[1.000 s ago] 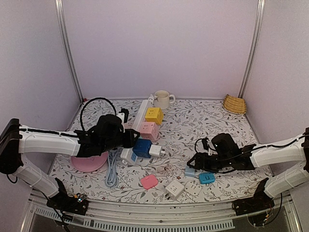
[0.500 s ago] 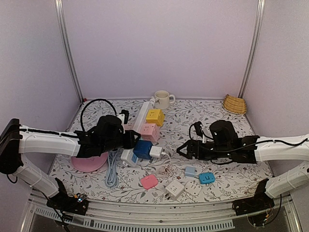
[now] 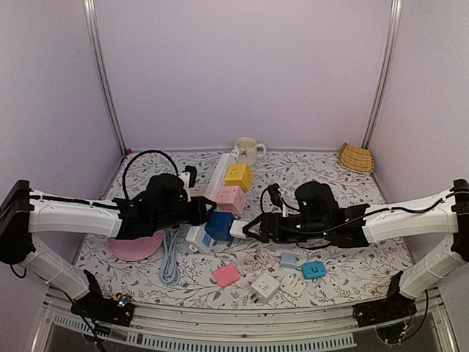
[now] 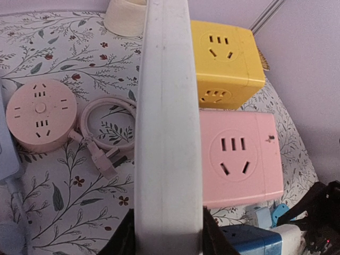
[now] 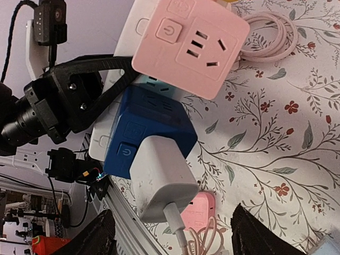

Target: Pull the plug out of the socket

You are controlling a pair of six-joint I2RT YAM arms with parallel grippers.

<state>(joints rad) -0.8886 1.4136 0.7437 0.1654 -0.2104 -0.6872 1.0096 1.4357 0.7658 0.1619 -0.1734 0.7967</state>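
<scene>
A white plug (image 3: 238,229) sits in the right side of a blue cube socket (image 3: 218,224) near the table's middle. In the right wrist view the plug (image 5: 162,178) sticks out of the blue socket (image 5: 151,130), with its cable trailing down. My right gripper (image 3: 253,227) is open; its fingers stand apart on either side of the plug (image 5: 172,236), not touching it. My left gripper (image 3: 199,211) is shut on the middle of a long white power strip (image 4: 167,133), just left of the blue socket (image 4: 249,241).
A pink cube socket (image 3: 226,198) and a yellow one (image 3: 236,176) stand behind the blue one. A mug (image 3: 248,150), a basket (image 3: 356,158), a pink plate (image 3: 135,246), a grey cable (image 3: 170,257) and several small adapters (image 3: 264,286) lie around.
My right arm has swung left from the small adapters at the front right to the white plug, its fingers now either side of it. The left arm has stayed put.
</scene>
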